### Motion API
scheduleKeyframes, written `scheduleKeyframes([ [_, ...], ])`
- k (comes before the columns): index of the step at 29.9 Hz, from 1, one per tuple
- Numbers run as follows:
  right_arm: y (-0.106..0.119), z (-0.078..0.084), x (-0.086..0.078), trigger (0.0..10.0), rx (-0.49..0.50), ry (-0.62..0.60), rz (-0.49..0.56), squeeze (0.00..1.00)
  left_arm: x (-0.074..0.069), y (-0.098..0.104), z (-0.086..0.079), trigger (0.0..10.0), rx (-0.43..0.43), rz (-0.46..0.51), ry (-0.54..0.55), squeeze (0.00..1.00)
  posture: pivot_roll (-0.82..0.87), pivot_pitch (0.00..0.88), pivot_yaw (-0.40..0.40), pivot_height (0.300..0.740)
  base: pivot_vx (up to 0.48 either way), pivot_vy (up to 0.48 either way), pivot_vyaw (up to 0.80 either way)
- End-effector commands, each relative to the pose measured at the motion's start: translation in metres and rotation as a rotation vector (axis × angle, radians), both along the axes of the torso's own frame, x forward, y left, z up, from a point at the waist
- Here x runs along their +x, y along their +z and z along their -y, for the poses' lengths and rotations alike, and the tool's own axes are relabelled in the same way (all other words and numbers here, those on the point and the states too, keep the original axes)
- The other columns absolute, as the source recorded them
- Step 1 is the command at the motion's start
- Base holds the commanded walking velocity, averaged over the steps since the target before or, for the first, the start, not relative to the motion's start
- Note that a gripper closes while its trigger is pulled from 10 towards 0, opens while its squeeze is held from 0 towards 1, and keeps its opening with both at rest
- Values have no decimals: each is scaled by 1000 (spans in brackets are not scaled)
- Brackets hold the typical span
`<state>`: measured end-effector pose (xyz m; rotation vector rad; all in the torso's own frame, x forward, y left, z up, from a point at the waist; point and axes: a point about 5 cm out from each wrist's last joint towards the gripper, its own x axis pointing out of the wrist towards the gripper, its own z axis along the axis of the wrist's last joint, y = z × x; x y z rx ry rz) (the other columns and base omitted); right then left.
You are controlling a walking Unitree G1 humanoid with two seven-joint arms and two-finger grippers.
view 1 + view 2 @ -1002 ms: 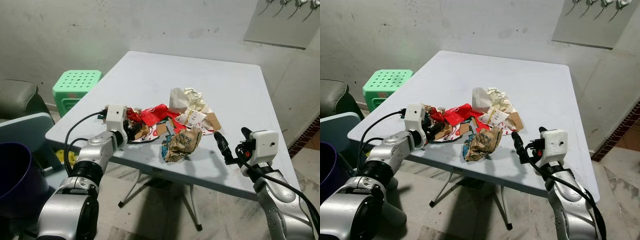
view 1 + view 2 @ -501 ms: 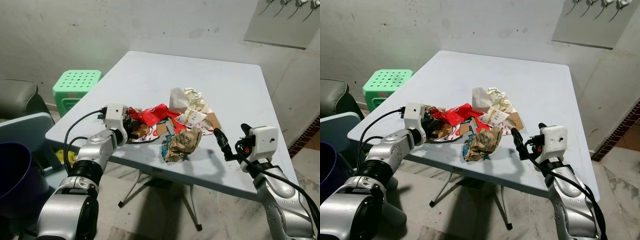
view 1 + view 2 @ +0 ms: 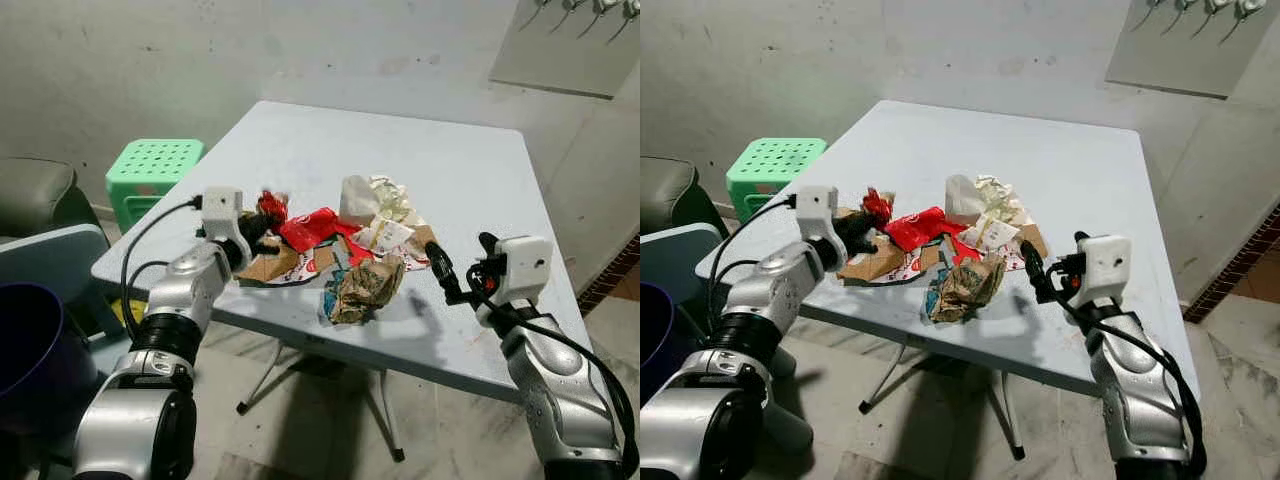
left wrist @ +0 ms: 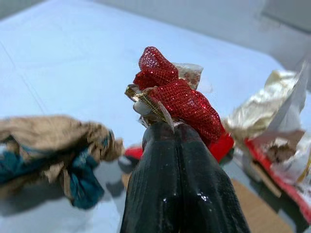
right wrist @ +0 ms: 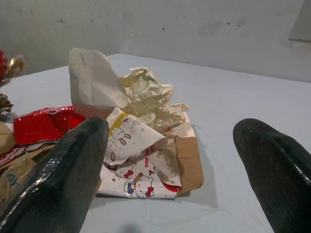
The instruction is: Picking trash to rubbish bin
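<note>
Print: cartoon rabbits on white wrapper (image 5: 130,160)
Left gripper (image 4: 167,127): raised, pinching red mesh (image 4: 177,97)
Right gripper (image 3: 455,270): spread apart beside trash pile (image 3: 345,245)

A pale square table (image 3: 300,140) stands by a grey wall (image 3: 120,60), with a green stool (image 3: 152,170) beside it.

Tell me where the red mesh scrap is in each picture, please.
Left eye view: red mesh scrap at the left gripper, left of the trash pile.
Right eye view: same place.
Left wrist view: centre, above the shut fingers.
Right wrist view: far left edge, upper part.
Shared landmark: white paper bag.
</note>
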<state>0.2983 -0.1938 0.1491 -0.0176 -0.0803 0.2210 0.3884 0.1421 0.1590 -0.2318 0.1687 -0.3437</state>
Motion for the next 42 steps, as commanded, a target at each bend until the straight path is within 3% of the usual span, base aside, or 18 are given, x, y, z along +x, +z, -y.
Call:
scheduleKeyframes([
  [1, 2, 1, 3, 10000, 4, -1, 13, 0, -2, 3, 1, 0, -28, 27, 0, 0, -76, 0, -12, 740, 0, 0, 0],
  [11, 0, -2, 7, 10000, 26, -26, 38, 0, -16, 3, 2, 0, -29, 142, 1, 0, -70, 0, -14, 740, 0, 0, 0],
  [12, -1, -1, 6, 10000, 30, -35, 40, 0, -18, 2, 2, 902, -30, 145, 3, 0, -68, 0, -14, 740, 0, 0, 0],
  [13, -2, -1, 6, 10000, 39, -46, 43, 0, -19, 0, 1, 10000, -19, 147, 11, 0, -68, 0, -14, 740, 0, 0, 0],
  [21, -13, 4, 1, 10000, 56, -169, 40, 0, -40, -10, -4, 10000, 193, 294, 85, 0, -61, 0, -14, 740, 0, 0, 0],
  [29, -16, 3, -2, 10000, 80, -211, 46, 0, -46, -14, -9, 10000, 115, 275, 164, 0, -44, 0, -28, 740, 0, 0, 0],
  [42, -17, 3, 1, 10000, 33, -250, 60, 0, -52, -15, -24, 10000, 168, 327, 257, 0, -31, 0, -34, 740, 0, 0, 0],
])
